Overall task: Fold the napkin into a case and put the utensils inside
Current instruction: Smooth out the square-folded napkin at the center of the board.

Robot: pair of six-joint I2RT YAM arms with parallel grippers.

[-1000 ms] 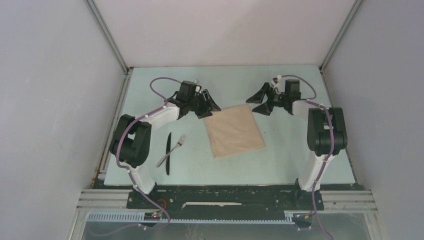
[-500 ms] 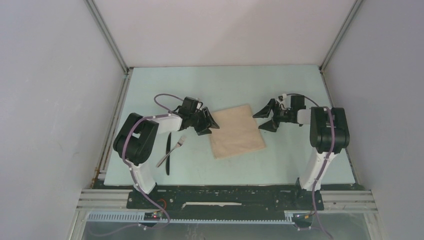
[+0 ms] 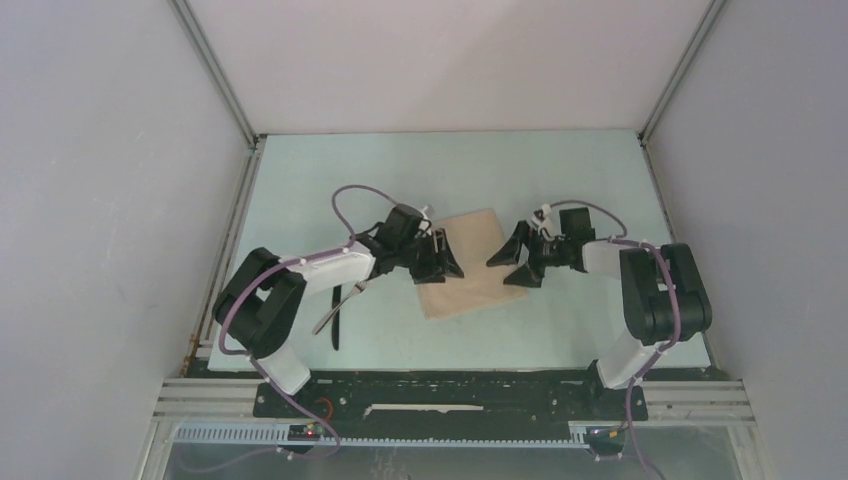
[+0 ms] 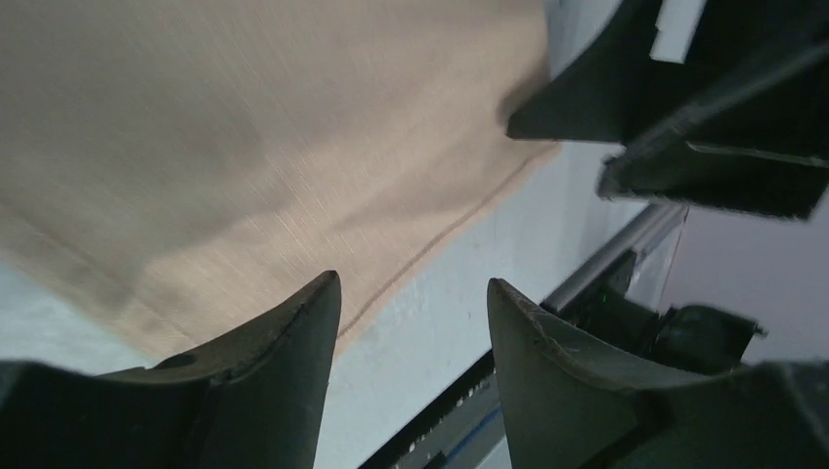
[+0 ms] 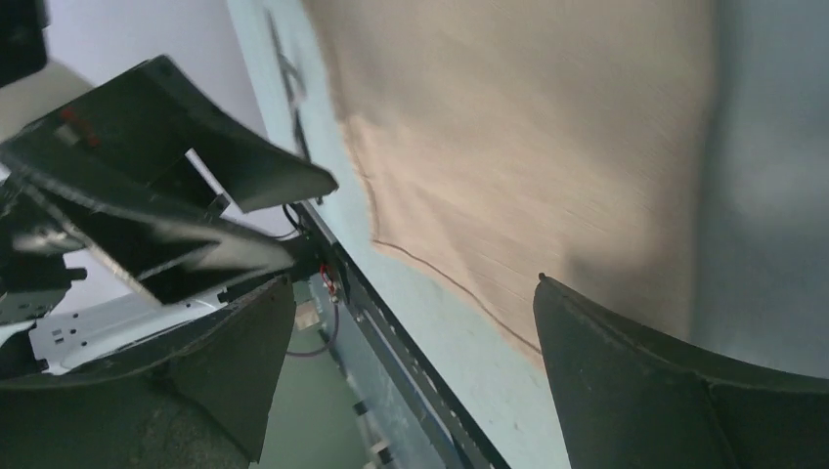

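The beige napkin [image 3: 478, 268] lies flat on the pale green table [image 3: 560, 175], near the middle. My left gripper [image 3: 448, 264] is open and empty, low over the napkin's left side; its wrist view shows the napkin [image 4: 244, 147] with its hemmed edge between the jaws [image 4: 413, 283]. My right gripper [image 3: 498, 273] is open and empty over the napkin's right side; the right wrist view [image 5: 415, 283] shows the cloth [image 5: 538, 147] there. The black knife [image 3: 336, 328] and the silver fork [image 3: 326, 321] lie left of the napkin, partly hidden by my left arm.
The table has grey walls on three sides and a black metal rail [image 3: 450, 392] along its near edge. Each gripper shows in the other's wrist view: the right gripper [image 4: 684, 117] and the left gripper [image 5: 166, 186].
Both grippers have come from the napkin's far corners toward me, down to its left and right sides. They stay open. The napkin, knife and fork have not moved.
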